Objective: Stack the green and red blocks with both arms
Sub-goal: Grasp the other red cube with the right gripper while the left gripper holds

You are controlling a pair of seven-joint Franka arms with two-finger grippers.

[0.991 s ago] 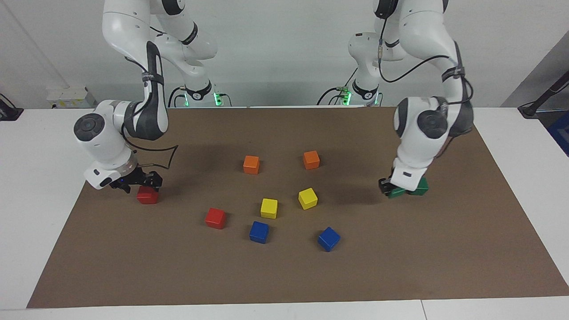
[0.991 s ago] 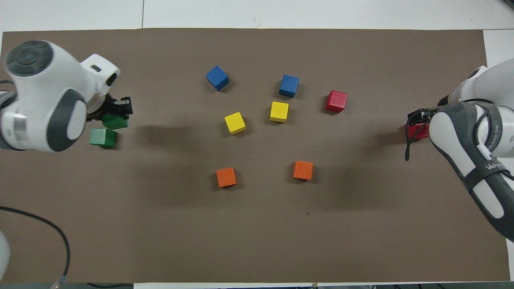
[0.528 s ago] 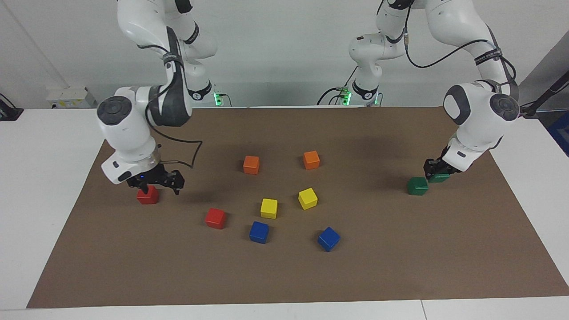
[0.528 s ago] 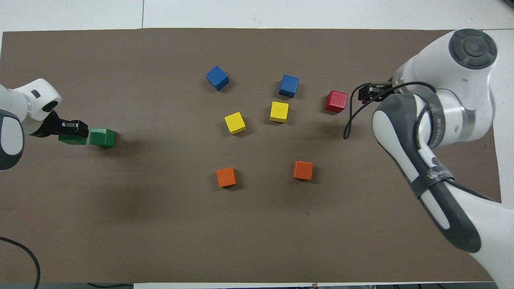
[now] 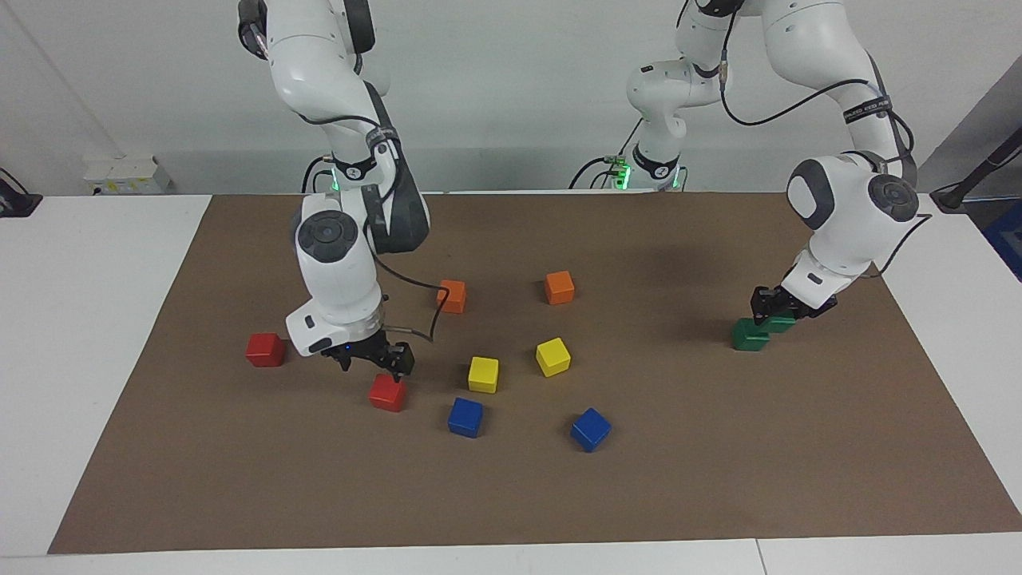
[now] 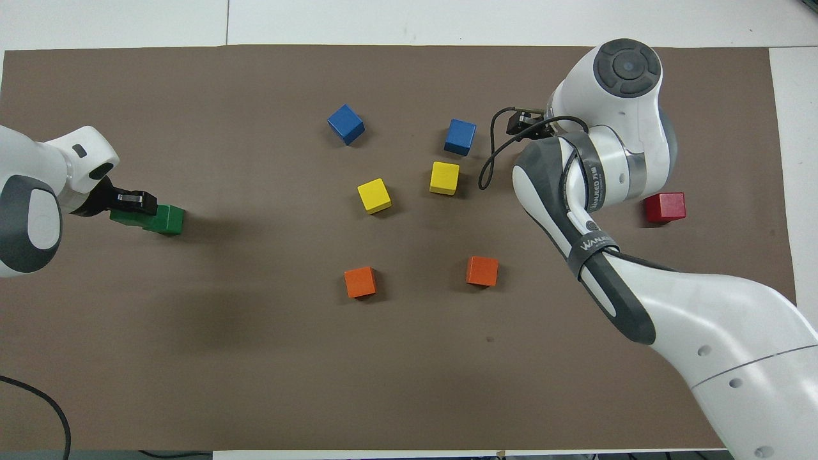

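L pincer (image 5: 773, 307) clamped on a green block (image 5: 778, 323), up in the air, overlapping the 2nd green block (image 5: 749, 335) on the surface at L arm's end. R pincer (image 5: 369, 357) w/ fingers apart, just over a red block (image 5: 387, 392), not touching. Other red block (image 5: 265, 350) sits toward R arm's end.

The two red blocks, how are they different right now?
One red block sits alone near the right arm's end of the mat, with no gripper over it; the other red block has the right gripper just above it. The lone block is nearer the robots; the other lies close to a yellow block and a blue block. Both rest flat, unstacked, the same size and colour.
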